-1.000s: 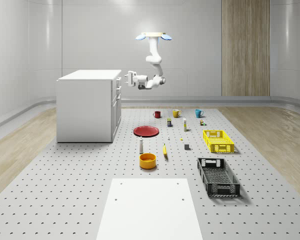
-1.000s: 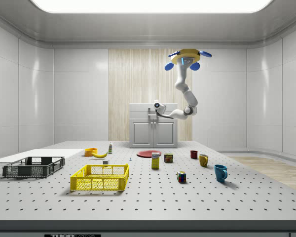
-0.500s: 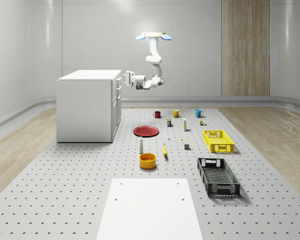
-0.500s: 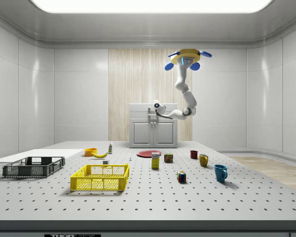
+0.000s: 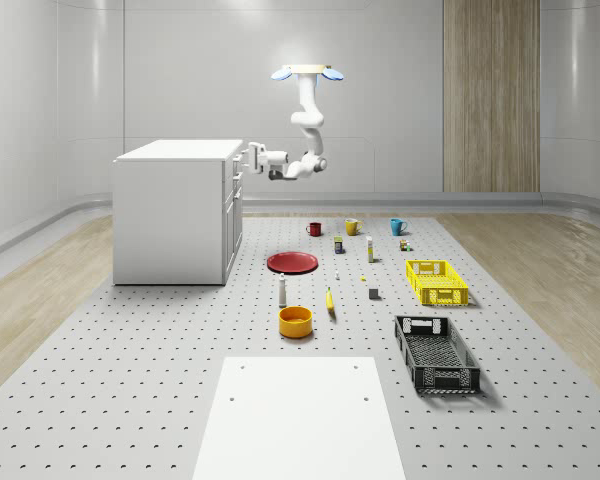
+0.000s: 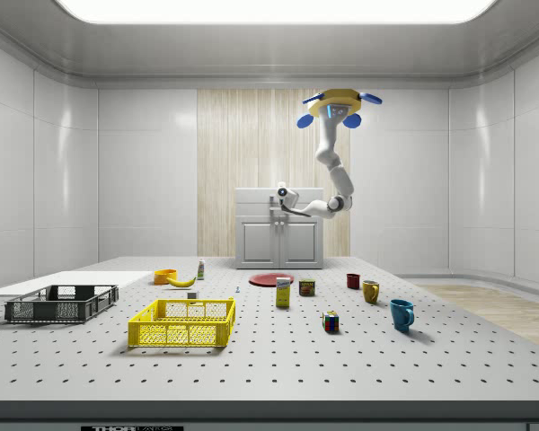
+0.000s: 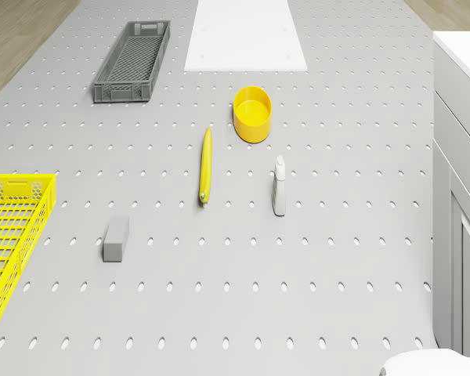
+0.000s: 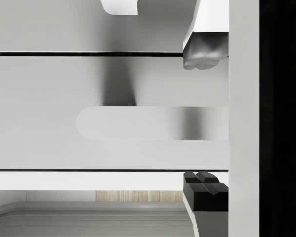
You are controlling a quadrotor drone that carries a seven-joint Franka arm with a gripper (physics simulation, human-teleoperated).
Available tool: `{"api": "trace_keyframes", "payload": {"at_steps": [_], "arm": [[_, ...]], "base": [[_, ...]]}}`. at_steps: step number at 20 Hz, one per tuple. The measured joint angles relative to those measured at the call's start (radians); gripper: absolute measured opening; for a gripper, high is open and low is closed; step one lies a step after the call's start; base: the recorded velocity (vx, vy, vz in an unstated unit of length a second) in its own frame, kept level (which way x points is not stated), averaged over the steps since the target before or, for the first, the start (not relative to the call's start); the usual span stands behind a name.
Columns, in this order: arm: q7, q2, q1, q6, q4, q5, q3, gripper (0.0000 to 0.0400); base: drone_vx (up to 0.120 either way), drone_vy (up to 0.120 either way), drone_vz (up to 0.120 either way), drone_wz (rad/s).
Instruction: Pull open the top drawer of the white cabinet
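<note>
Hovering drone (image 5: pixel 307 72) holds its spread gripper (image 5: pixel 248 157) around the top drawer's handle (image 8: pixel 138 123)

drone (image 6: pixel 340 105) hovering | gripper (image 6: pixel 282 190) at white cabinet (image 6: pixel 279 230) top

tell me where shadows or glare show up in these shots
Wrist view: a soft dark shadow falls across the drawer handle and the drawer front above it. Side view: a bright ceiling light panel glares. Whole-scene view: the black crate casts a shadow.
</note>
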Motion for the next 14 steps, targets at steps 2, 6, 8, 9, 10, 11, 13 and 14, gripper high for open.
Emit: {"api": "trace_keyframes", "payload": {"at_steps": [2,6,8,9,10,11,13,14], "arm": [[-0.003,0.012,-0.006,0.005,0.011,0.01,0.016,0.0305],[-0.007,0.025,-0.021,0.008,0.024,0.024,0.04,0.0305],[-0.007,0.028,-0.029,0.007,0.027,0.028,0.049,0.0305],[-0.007,0.029,-0.033,0.007,0.028,0.03,0.053,0.0305],[-0.007,0.03,-0.037,0.006,0.029,0.031,0.057,0.0305],[-0.007,0.03,-0.04,0.005,0.03,0.032,0.061,0.0305],[-0.006,0.031,-0.048,0.003,0.031,0.034,0.068,0.0305],[-0.006,0.031,-0.052,0.002,0.031,0.035,0.072,0.0305]], "base": [[0.0,0.0,0.0,0.0],[0.0,0.0,0.0,0.0],[0.0,0.0,0.0,0.0],[0.0,0.0,0.0,0.0],[0.0,0.0,0.0,0.0],[0.0,0.0,0.0,0.0],[0.0,0.0,0.0,0.0],[0.0,0.0,0.0,0.0]]}}
